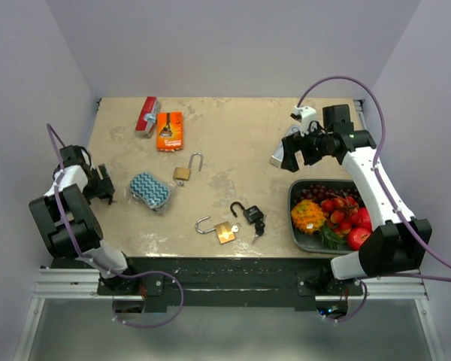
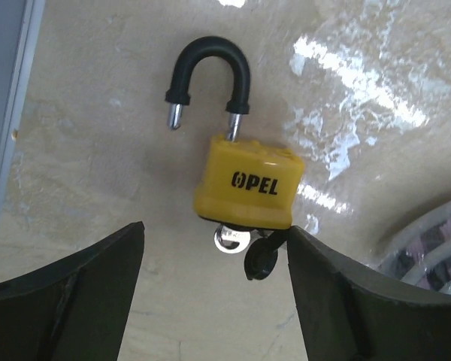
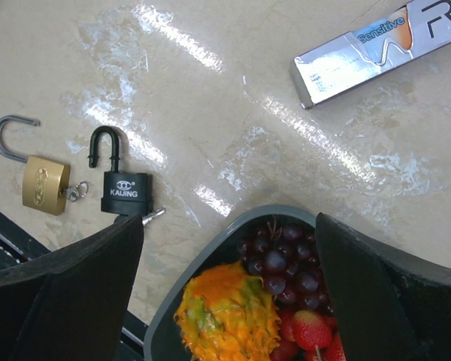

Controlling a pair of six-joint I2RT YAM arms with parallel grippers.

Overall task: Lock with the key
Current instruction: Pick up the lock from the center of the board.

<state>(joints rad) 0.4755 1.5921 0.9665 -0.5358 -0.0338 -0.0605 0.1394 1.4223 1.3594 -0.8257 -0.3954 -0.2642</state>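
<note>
A yellow OPEL padlock (image 2: 246, 183) with an open black shackle lies on the table in the left wrist view. A silver key (image 2: 231, 240) sits in its underside, with a black-headed key (image 2: 260, 260) hanging beside it. My left gripper (image 2: 216, 248) is open and empty, its fingers on either side of the keys; the right finger is close to the black key head. In the top view this gripper (image 1: 105, 186) hides the yellow padlock. My right gripper (image 3: 229, 226) is open and empty, high over the table (image 1: 287, 156).
A black KAIJING padlock (image 3: 125, 192) with keys (image 1: 249, 213) and two open brass padlocks (image 1: 184, 171) (image 1: 220, 230) lie mid-table. A grey fruit tray (image 1: 294, 197) is at the front right, a teal sponge (image 1: 149, 189) near the left gripper, and red and orange packets (image 1: 169, 130) at the back. A toothpaste box (image 3: 376, 47) is in the right wrist view.
</note>
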